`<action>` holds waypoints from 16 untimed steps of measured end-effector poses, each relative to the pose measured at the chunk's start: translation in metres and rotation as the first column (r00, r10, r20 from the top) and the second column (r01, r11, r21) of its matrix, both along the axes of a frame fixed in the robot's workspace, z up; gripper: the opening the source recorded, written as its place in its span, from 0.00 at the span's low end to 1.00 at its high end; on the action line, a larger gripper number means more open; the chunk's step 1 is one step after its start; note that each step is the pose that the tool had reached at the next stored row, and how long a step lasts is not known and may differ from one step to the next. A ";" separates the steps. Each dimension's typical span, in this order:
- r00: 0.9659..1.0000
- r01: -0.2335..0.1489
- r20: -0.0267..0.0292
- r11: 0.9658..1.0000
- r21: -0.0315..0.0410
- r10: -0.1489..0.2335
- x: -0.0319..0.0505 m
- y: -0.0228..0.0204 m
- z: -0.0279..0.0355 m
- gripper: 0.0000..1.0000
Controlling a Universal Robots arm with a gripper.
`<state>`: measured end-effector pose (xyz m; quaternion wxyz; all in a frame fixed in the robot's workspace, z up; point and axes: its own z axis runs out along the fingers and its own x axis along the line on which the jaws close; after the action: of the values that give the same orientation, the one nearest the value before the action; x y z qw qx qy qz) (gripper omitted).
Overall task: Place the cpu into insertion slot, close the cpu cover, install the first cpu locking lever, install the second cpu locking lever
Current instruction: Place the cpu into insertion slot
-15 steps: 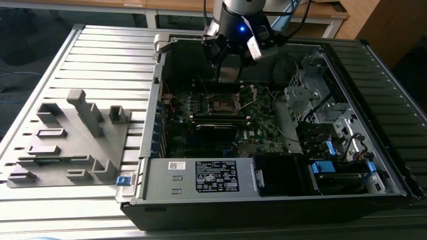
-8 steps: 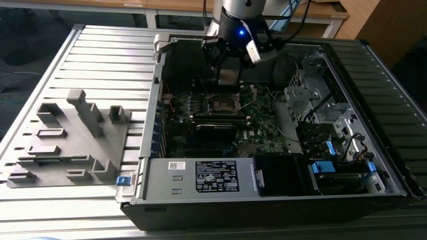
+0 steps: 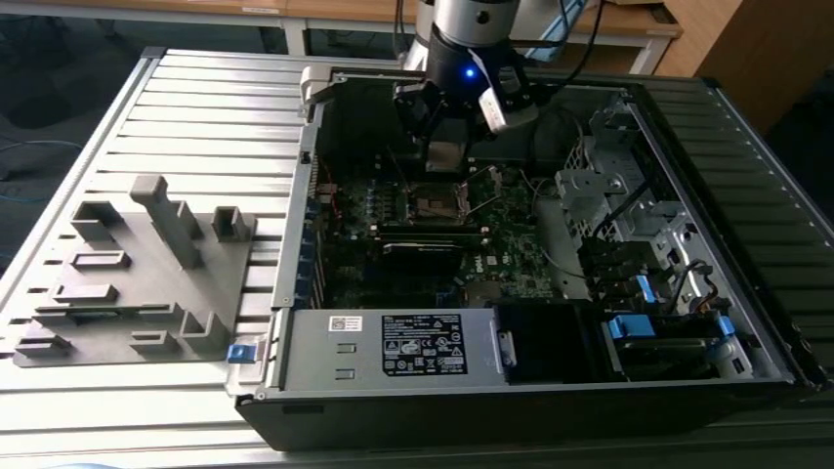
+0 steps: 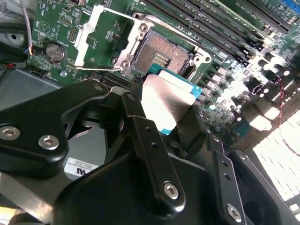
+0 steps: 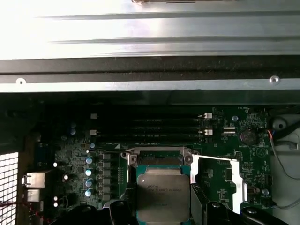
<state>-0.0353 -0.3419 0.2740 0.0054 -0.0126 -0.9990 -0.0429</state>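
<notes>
The cpu (image 4: pixel 164 101) is up in the air, just above the insertion slot (image 4: pixel 161 56), and is not in it yet. The gripper (image 5: pixel 163 206) is clamped on it, with one finger on each side, as we see in both wrist views. The cpu cover (image 4: pixel 86 35) is flipped open beside the slot, so the way down looks free. To do this step well, we think the chip must stay flat, with its corners lined up with the slot's corners. It should go down slowly and straight. Pushing hard or tilting could bend the tiny pins on the motherboard (image 4: pixel 61 18).
</notes>
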 end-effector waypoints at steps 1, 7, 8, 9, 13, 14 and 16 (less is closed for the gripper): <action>1.000 0.000 0.000 1.000 0.000 0.000 0.0000 0.0000 -0.0015 0.54; 1.000 0.000 0.000 1.000 0.000 0.000 0.0000 -0.0001 -0.0102 0.54; 1.000 0.000 0.000 1.000 0.000 0.000 0.0000 -0.0001 -0.0114 0.54; 1.000 0.000 0.000 1.000 0.000 0.000 0.0000 -0.0001 -0.0126 0.54; 1.000 0.000 0.000 1.000 -0.001 0.000 0.0000 -0.0001 -0.0176 0.54; 1.000 0.000 0.000 1.000 -0.004 0.000 0.0000 -0.0001 -0.0180 0.54; 1.000 0.000 0.000 1.000 -0.012 0.000 -0.0001 -0.0001 -0.0186 0.54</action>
<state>-0.0353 -0.3420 0.2554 0.0053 -0.0127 -0.9992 -0.0369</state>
